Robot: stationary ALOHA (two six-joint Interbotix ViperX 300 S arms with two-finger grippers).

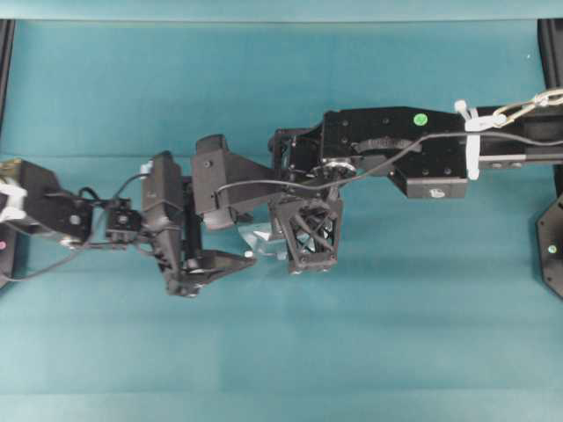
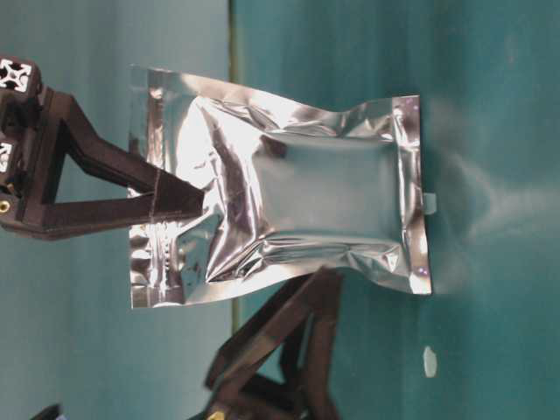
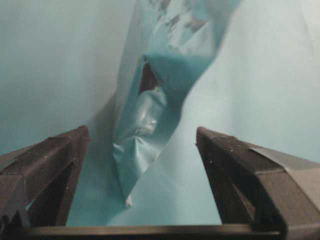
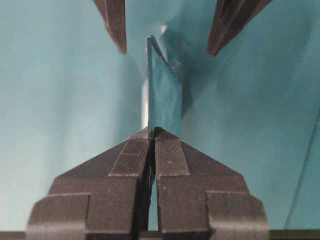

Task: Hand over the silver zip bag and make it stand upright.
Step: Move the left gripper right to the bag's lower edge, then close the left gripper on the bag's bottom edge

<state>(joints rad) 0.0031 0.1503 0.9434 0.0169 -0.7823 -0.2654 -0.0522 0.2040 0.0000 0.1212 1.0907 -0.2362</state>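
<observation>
Over the teal counter (image 1: pixel 281 352), both black arms meet at centre. The silver zip bag (image 1: pixel 258 241) peeks between them, the left gripper (image 1: pixel 230 257) at its nine o'clock, the right gripper (image 1: pixel 274 230) at three.

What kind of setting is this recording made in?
Probably a lab robot workcell: a teal-covered table, dark frame posts at its edges, and two arms meeting over a silver zip bag.
</observation>
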